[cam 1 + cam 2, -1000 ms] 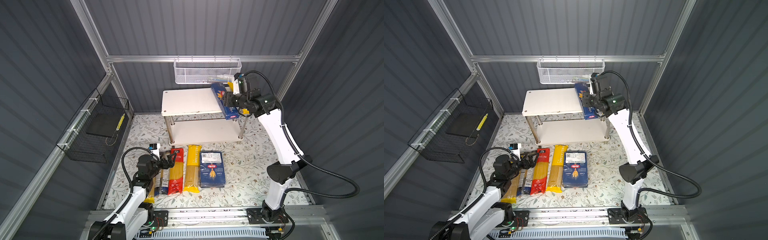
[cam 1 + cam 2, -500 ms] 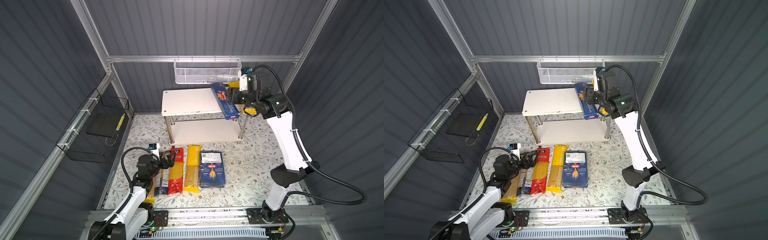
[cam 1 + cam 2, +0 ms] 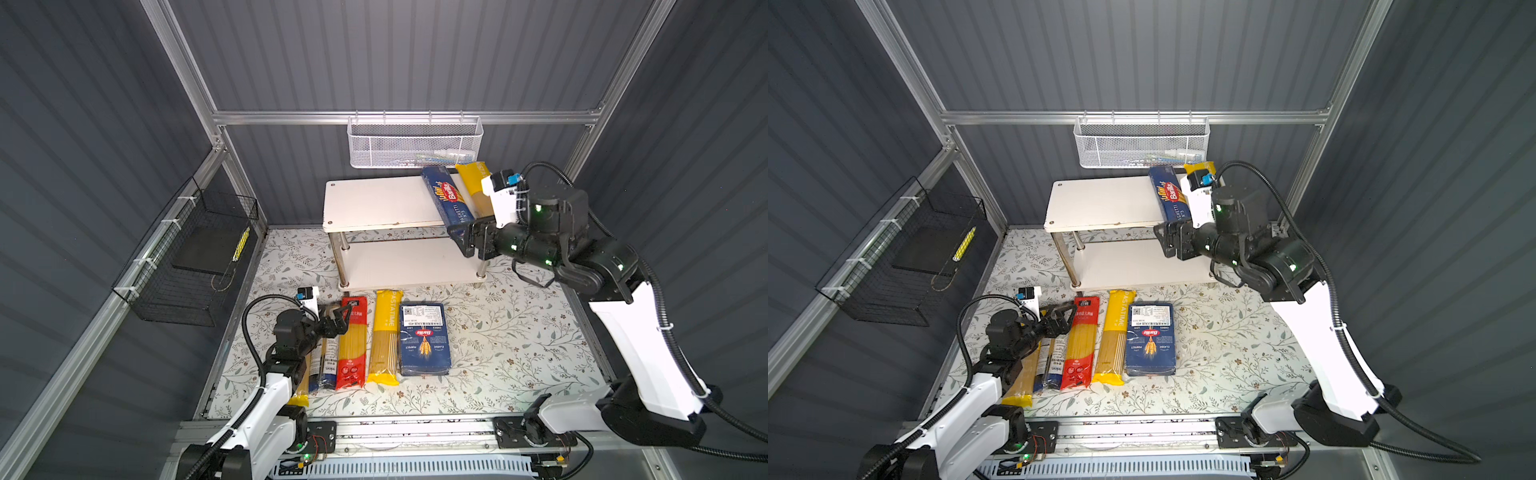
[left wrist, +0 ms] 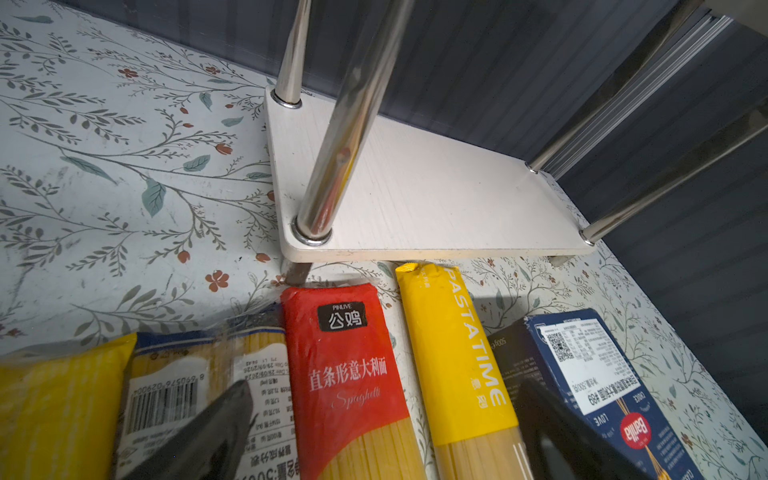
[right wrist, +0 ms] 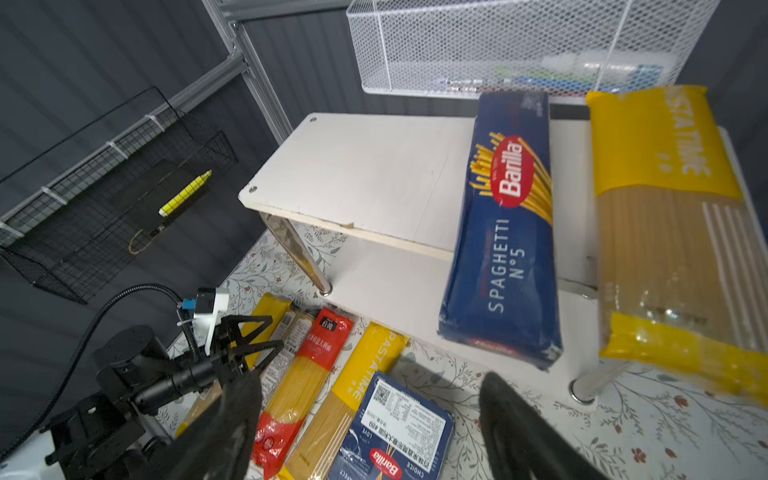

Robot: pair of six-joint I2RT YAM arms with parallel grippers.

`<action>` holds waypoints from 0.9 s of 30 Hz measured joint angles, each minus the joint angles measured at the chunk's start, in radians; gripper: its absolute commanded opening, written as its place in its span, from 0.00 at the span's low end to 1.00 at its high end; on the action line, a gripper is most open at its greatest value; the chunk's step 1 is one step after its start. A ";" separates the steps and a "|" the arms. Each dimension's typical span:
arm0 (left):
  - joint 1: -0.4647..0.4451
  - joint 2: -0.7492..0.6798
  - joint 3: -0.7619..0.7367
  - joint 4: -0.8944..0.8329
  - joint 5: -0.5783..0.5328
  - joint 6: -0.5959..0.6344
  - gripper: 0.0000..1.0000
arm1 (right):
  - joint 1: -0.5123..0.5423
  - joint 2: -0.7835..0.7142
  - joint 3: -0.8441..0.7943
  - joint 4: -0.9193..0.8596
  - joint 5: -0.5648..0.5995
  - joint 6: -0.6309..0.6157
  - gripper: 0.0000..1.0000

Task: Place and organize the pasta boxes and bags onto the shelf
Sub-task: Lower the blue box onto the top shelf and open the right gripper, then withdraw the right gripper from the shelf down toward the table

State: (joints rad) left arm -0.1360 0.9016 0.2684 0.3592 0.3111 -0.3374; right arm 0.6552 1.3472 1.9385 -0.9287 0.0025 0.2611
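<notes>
Barilla spaghetti box (image 3: pixel 448 199) lies on the top board of the shelf (image 3: pixel 374 203), its near end overhanging the front edge. It sits just ahead of my right tool (image 3: pixel 463 240), whose jaws stand wide apart and empty. A yellow-ended packet (image 3: pixel 478 187) lies just beside the box on that board. My left tool (image 3: pixel 343 316), jaws also spread, sits low over the table (image 3: pixel 519 353), where the red packet (image 3: pixel 352 345), Pastatime packet (image 3: pixel 386 332) and wide Barilla box (image 3: pixel 424 340) lie side by side.
</notes>
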 measured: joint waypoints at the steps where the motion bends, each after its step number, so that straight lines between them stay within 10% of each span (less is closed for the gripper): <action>1: 0.000 0.000 0.000 0.000 0.000 0.000 1.00 | 0.000 -0.010 -0.033 0.000 -0.001 0.001 0.84; 27: 0.000 0.004 0.000 0.000 0.000 0.000 1.00 | -0.014 -0.011 -0.226 0.114 -0.026 0.026 0.89</action>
State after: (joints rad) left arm -0.1360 0.9054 0.2684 0.3592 0.3107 -0.3374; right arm 0.6411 1.3361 1.7126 -0.8150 -0.0231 0.2874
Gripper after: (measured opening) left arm 0.997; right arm 0.886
